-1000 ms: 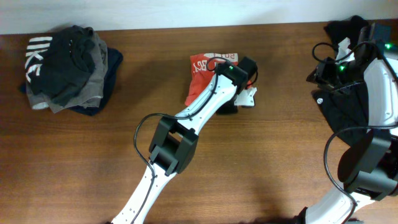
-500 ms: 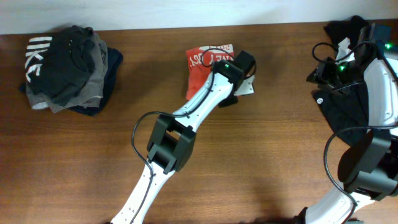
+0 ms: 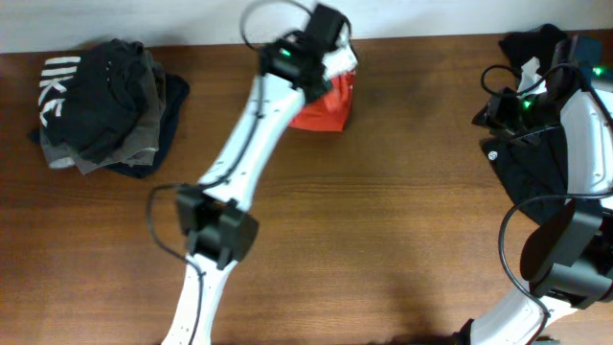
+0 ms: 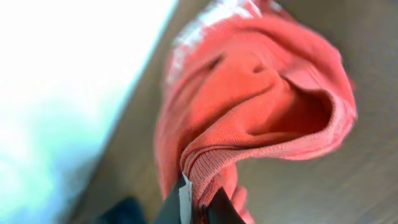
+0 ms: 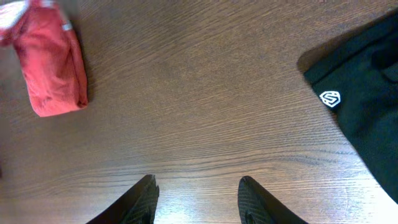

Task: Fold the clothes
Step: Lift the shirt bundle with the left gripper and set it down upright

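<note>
- Left gripper (image 4: 198,208) is clamped tight on the ribbed hem of the red-orange cotton T-shirt (image 3: 324,103), which is bunched near the brown wooden table's (image 3: 402,211) far edge.
- Right gripper (image 5: 196,198) hangs half open over the table, holding nothing.

The tabletop (image 3: 412,220) lies bare across its middle and near side, between the two arms. The left arm (image 3: 251,134) slants from the near edge to the far edge, with the red T-shirt (image 3: 326,107) bunched at its end. A pile of dark clothes (image 3: 105,105) blocks the far left. A black garment (image 3: 517,172) and the right arm (image 3: 586,125) fill the far right.
</note>
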Tool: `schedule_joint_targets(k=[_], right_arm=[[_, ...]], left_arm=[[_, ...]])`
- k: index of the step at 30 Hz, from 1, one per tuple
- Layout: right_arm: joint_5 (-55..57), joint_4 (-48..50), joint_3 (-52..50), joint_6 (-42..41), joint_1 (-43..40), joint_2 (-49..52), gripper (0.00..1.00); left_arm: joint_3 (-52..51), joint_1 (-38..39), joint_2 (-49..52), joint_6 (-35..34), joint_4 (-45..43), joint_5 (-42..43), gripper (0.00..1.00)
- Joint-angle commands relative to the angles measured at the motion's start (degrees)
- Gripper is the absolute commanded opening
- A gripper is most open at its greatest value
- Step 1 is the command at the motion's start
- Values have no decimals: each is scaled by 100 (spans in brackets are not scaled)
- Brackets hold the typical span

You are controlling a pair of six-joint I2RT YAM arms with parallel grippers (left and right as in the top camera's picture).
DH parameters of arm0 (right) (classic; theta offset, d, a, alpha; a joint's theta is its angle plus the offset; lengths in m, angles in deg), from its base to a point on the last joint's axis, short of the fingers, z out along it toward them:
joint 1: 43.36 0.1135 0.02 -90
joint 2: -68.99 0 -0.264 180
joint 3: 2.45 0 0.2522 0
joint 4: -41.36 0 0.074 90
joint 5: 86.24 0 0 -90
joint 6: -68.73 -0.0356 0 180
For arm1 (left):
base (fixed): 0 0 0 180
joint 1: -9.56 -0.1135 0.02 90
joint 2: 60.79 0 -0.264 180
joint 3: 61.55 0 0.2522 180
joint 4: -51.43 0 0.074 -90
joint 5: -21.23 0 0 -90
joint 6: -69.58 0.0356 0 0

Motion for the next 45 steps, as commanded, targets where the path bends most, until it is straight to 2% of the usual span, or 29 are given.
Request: schedule_joint_targets(k=[1,8,17,21,26,36,43,45], right_arm=[[48,24,46,59,-15,-44,47],[48,20,46,57,-15,-44,47],[50,-55,46,61,-15,-44,47],[50,-57,46,59,-15,-44,47],[50,-68,46,59,-15,-44,47],[50,-83,46,57,-15,-44,47],[50,-66,46,57,-15,-44,47],[50,-70,46,59,-15,-44,47]], left_arm=[[109,-199,-264,-98,9,-92,1],[107,-308,-350,-98,28,26,0],[-13,-308,-267,-98,61,962,1],[-267,-297,-216,-98,59,1180,1],[-807,-232,-186,-96,-157,1843,0],[-2330,50,-181,-96,-1303,1888,1],[-2553,238,-116,-96,-1456,1974,1],[-2553,278,-57,-96,-1453,1971,5]])
